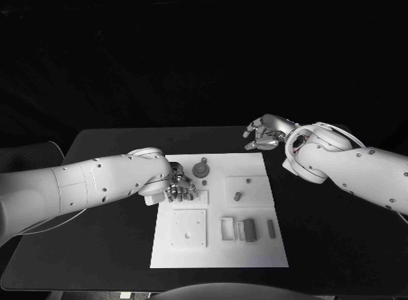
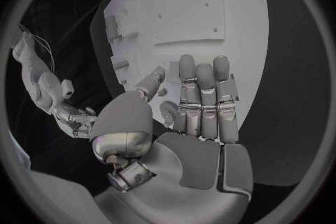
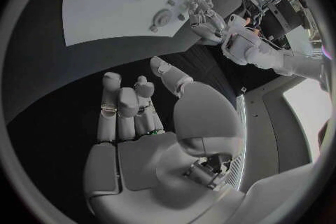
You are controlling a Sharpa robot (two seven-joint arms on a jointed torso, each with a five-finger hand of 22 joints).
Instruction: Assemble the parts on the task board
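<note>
The white task board (image 1: 258, 250) lies in the middle of the black table. Grey parts sit on it: a round piece (image 1: 201, 169) near its far edge, two small pegs (image 1: 248, 181) on a raised square, and upright blocks (image 1: 249, 229) on the near right. My left hand (image 1: 177, 186) hangs over the board's far left part, just beside the round piece, with straight fingers (image 2: 203, 101) pointing down and nothing gripped. My right hand (image 1: 269, 132) hovers over bare table beyond the board's far right corner, its fingers (image 3: 126, 106) loosely bent and empty.
A raised square plate (image 1: 189, 228) with small holes occupies the board's near left. Black table (image 1: 339, 231) surrounds the board on all sides. The right wrist view shows the board (image 3: 126, 5) and my left hand (image 3: 206, 22) in the distance.
</note>
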